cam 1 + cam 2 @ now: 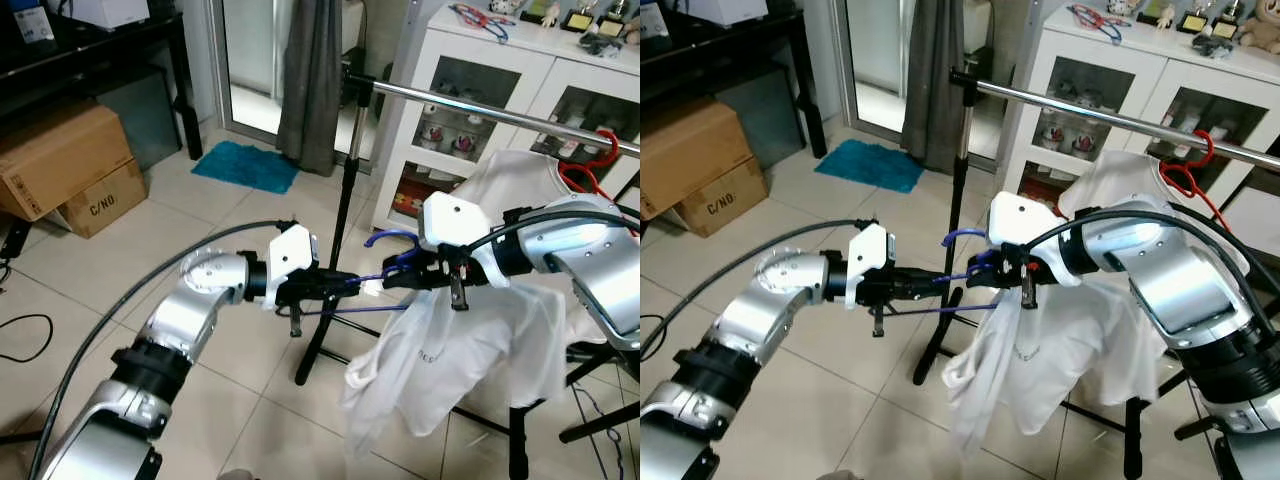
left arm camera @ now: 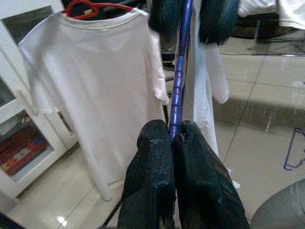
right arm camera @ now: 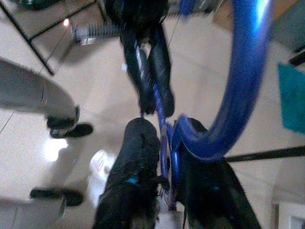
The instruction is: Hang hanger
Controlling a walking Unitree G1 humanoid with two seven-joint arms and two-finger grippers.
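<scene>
Both grippers are pinched tight on the blue hanger (image 1: 385, 262), the left gripper (image 1: 340, 285) on its arm, the right gripper (image 1: 400, 277) by the hook, shirt (image 1: 440, 350) dangling below the rail (image 1: 480, 110); hooking it on remains, I judge.

Hanger (image 1: 385, 280) held between both claws, below the rail (image 1: 480, 110).

You have three hangers here: two blue hangers (image 1: 385, 262) and one red hanger (image 1: 585, 172). Count two white shirts (image 1: 450, 350), two cardboard boxes (image 1: 62, 158) and one blue mat (image 1: 245, 165).
</scene>
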